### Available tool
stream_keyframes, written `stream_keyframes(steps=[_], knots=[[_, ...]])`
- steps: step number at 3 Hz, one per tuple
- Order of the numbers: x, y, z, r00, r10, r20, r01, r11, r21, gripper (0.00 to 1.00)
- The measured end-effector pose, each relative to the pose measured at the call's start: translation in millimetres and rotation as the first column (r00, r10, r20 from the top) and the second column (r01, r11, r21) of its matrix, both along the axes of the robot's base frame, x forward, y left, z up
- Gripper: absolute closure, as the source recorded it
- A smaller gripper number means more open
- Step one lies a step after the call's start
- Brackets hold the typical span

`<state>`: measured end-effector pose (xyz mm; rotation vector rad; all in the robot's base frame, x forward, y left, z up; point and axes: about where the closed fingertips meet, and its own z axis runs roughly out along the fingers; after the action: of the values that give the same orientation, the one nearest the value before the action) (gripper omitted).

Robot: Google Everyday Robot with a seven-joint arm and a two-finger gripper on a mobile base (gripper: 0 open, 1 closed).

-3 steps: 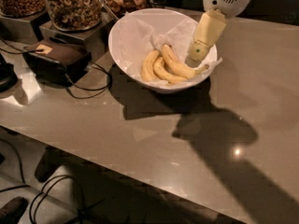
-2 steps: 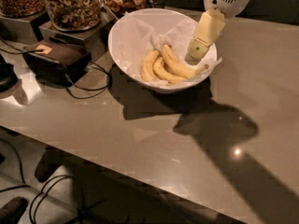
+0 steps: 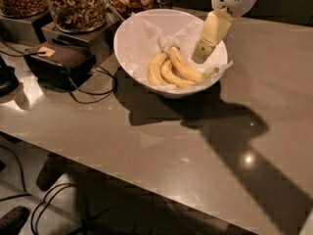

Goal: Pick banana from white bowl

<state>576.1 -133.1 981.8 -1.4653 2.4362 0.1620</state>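
The white bowl (image 3: 134, 48) stands on the counter, lined with crinkled white paper. Three yellow bananas lie in it. The banana (image 3: 188, 68) is the longest one, on the right, its thin stem pointing right toward the rim. Two shorter bananas (image 3: 161, 71) lie to its left. My gripper (image 3: 200, 56), cream-coloured under a white wrist, reaches down into the bowl from the upper right. Its tip is just above and right of the banana's upper end, close to it; contact cannot be told.
Glass jars of nuts (image 3: 78, 5) stand on metal stands at the back left. A dark brown box (image 3: 58, 62) with black cables lies left of the bowl. The grey counter's front edge (image 3: 146, 190) runs diagonally, with cables on the floor below.
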Motion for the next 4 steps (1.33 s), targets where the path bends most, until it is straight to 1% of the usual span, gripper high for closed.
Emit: stream_keyframes(steps=[1, 2, 4], knots=[[9.6, 0.5, -1.2, 0.9999, -0.009, -0.006, 0.009, 1.000, 0.011, 0.18], [17.7, 2.1, -5.9, 0.9998, -0.012, -0.016, 0.012, 1.000, 0.011, 0.17], [40.9, -1.0, -24.1, 0.9978, -0.045, -0.048, 0.045, 0.999, 0.006, 0.24]])
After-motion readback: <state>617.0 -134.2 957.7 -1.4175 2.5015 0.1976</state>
